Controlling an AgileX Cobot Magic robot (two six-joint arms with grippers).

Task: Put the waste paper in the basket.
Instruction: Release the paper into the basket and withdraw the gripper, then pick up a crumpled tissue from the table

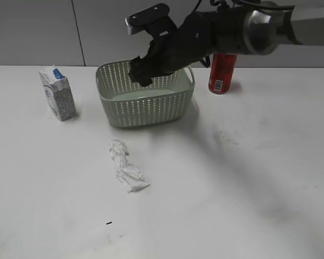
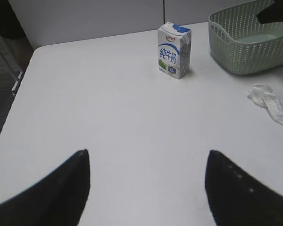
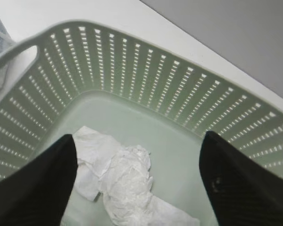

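Note:
The sage-green slotted basket (image 1: 146, 105) stands at the back middle of the white table. My right gripper (image 1: 141, 70) hangs over its open top, open and empty. In the right wrist view its jaws (image 3: 139, 160) frame crumpled white waste paper (image 3: 125, 181) lying on the basket floor (image 3: 179, 155). A longer twisted wad of waste paper (image 1: 125, 166) lies on the table in front of the basket; it also shows in the left wrist view (image 2: 271, 103). My left gripper (image 2: 148, 181) is open and empty above bare table, out of the exterior view.
A blue-and-white milk carton (image 1: 58, 93) stands upright left of the basket, also in the left wrist view (image 2: 174, 50). A red can (image 1: 222, 73) stands to the right of the basket. The table's left edge (image 2: 12, 108) shows in the left wrist view.

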